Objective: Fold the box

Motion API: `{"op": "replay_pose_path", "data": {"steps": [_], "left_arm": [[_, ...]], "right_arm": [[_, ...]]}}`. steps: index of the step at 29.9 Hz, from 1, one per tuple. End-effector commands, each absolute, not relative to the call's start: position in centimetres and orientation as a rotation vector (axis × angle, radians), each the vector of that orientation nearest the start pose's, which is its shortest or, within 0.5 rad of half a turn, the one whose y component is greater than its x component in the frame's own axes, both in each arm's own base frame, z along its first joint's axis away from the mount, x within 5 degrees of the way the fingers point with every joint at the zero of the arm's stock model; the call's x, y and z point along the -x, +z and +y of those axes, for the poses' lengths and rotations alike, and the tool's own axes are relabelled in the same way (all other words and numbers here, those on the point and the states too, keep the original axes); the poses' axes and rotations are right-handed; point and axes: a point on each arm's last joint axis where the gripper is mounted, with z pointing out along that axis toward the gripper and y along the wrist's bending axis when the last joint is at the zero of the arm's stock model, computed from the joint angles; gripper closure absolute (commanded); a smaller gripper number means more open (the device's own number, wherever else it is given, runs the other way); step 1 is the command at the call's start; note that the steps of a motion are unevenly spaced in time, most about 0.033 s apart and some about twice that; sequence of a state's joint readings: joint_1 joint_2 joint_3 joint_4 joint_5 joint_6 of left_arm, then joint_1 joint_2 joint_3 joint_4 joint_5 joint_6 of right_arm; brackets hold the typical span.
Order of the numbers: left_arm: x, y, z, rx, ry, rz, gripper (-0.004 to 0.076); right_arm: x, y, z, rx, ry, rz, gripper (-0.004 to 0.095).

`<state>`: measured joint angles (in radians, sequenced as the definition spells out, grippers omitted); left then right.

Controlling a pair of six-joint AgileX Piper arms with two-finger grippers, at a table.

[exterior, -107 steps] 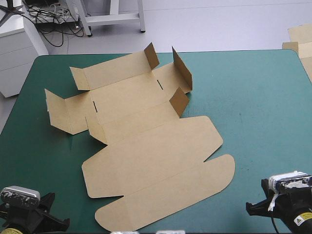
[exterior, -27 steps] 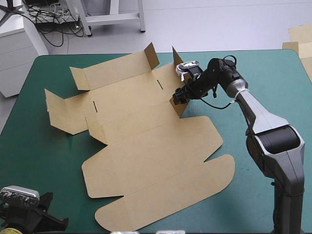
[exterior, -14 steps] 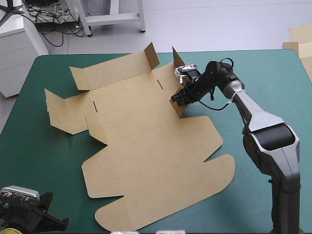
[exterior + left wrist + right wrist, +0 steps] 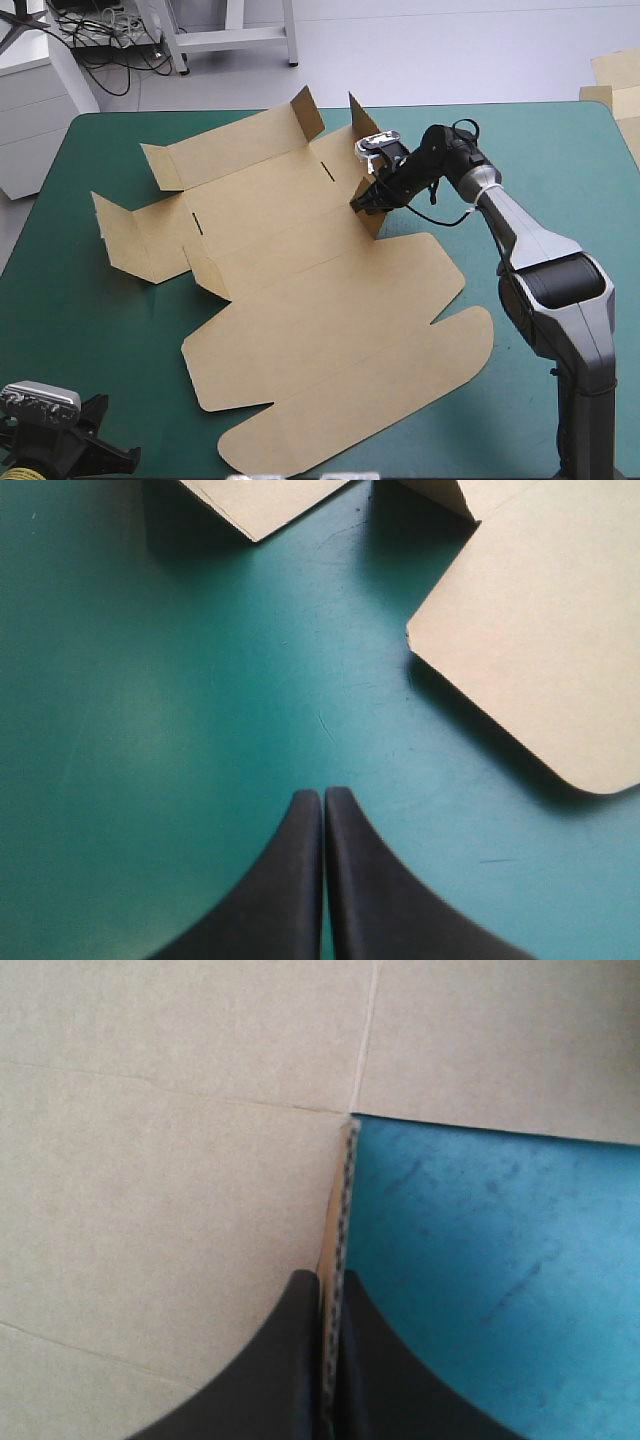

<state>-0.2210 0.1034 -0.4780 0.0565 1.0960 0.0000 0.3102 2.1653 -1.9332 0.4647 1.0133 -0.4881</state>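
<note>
Box (image 4: 300,285) lies diagonally, lid nearward; right pincer (image 4: 359,204) pinches its flap (image 4: 373,222); left pincer (image 4: 323,794) clenched.

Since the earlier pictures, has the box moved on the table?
Yes. The box has shifted: its near lid now lies closer to the table's right edge. The right gripper holds a raised flap.

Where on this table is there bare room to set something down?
Bare table lies at the far right corner, beyond the right arm, and at the near left, between the box and the left gripper. The middle is crowded: the box fills it, the right gripper pinching a flap.
</note>
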Motion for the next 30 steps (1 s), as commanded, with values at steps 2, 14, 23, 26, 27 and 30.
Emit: {"op": "replay_pose_path", "data": {"steps": [2,14,23,26,27,30], "left_arm": [[-1.5,28.0,0.2,-0.228,-0.058,2.121,0.0734],[-1.6,28.0,0.3,-0.229,-0.041,2.119,0.0734],[-1.6,28.0,0.3,-0.229,-0.036,2.119,0.0734],[-1.6,28.0,0.3,-0.229,-0.036,2.119,0.0734],[-1.6,28.0,0.3,-0.229,-0.036,2.119,0.0734],[-1.6,28.0,0.3,-0.229,-0.036,2.119,0.0734]], "right_arm": [[-43.9,28.5,17.8,0.96,0.507,2.349,0.0922],[-42.0,29.0,21.7,1.605,0.452,1.835,0.0928],[-39.5,29.2,27.0,1.808,0.353,1.547,0.0928],[-38.9,29.3,28.1,1.839,0.35,1.503,0.0928],[-38.7,29.3,28.3,1.839,0.352,1.496,0.0928],[-38.9,29.4,28.6,1.807,0.33,1.49,0.0928]]}}
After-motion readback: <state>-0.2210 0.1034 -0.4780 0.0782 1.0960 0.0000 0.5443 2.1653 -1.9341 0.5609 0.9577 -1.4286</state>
